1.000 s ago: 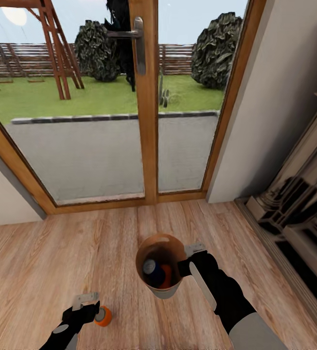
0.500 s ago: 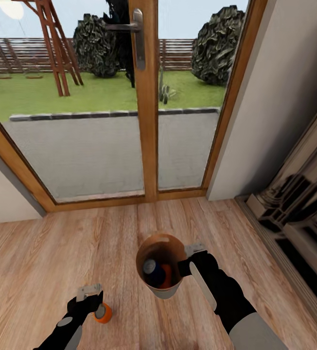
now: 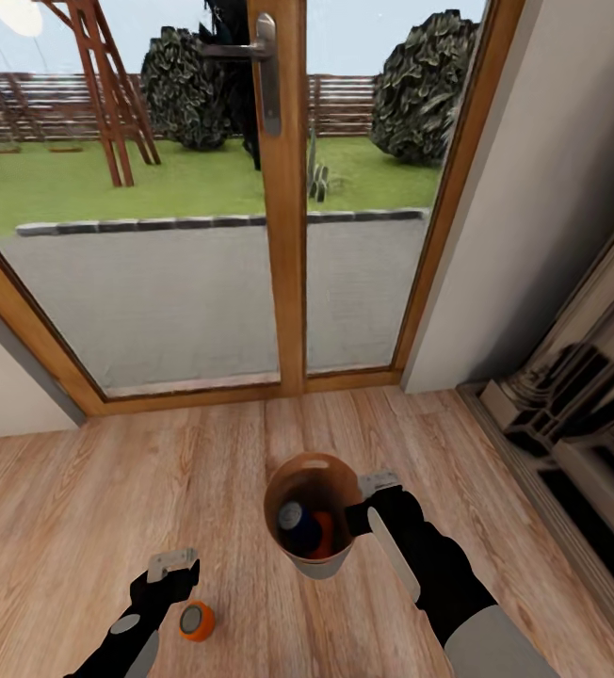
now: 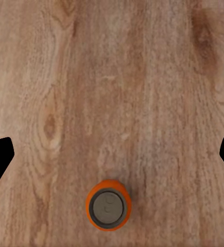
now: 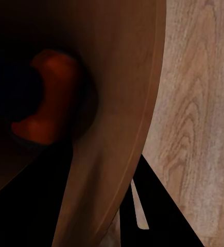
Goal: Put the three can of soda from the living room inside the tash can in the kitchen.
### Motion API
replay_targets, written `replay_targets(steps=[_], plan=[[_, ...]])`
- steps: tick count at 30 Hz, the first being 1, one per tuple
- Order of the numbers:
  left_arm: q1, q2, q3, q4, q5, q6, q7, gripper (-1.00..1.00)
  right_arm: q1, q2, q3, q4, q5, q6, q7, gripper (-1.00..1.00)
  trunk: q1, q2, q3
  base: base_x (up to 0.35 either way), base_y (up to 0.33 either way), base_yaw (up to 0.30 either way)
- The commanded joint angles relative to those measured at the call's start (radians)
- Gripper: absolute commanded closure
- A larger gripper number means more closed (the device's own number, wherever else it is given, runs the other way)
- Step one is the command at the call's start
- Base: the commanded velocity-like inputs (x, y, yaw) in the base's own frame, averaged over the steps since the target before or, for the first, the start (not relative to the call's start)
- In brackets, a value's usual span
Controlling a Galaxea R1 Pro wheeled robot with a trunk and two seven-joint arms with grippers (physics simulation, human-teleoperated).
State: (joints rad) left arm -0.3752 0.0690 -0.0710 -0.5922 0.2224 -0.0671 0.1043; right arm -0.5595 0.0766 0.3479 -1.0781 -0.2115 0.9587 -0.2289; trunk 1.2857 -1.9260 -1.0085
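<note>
Right gripper pinching trash can rim, 1 orange can on floor

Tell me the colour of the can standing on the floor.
Orange, with a grey top; the can on the floor shows best in the left wrist view.

Pale wood floor, planked, with the grain running from near to far and knots seen in the left wrist view. At the far edge the floor is bounded by wood-framed glass doors; at the right, by a white wall and an ornate fireplace surround. One orange soda can is shown standing upright directly on the floor at near left, its grey top facing up. The can is seen from above in the left wrist view, with bare boards on every side.
</note>
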Motion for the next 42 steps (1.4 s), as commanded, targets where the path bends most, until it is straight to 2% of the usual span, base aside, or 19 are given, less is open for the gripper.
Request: replay_targets(steps=[1,11,25,42], plan=[[0.000,0.000,0.000,0.000,0.000,0.000,0.000,-1.00,0.000,0.000,0.000,0.000,-0.008,-0.002,-0.001,1.00,0.000,0.000,0.000,0.007,0.000,0.000],[0.000,0.000,0.000,0.000,0.000,0.001,-0.001,-1.00,0.000,0.000,0.000,0.000,-0.008,-0.002,0.000,1.00,0.004,-0.007,-0.004,0.002,0.000,0.000],[-0.001,0.000,0.000,-0.001,0.000,-0.001,-0.001,-1.00,0.000,0.000,-0.001,-0.005,-0.008,-0.001,0.000,1.00,0.057,-0.105,-0.066,0.000,0.000,0.000],[-0.001,0.000,0.000,-0.001,0.000,-0.003,-0.001,-1.00,0.000,-0.003,-0.005,-0.183,-0.008,0.045,-0.001,1.00,0.123,-0.224,-0.147,0.000,0.000,0.000]])
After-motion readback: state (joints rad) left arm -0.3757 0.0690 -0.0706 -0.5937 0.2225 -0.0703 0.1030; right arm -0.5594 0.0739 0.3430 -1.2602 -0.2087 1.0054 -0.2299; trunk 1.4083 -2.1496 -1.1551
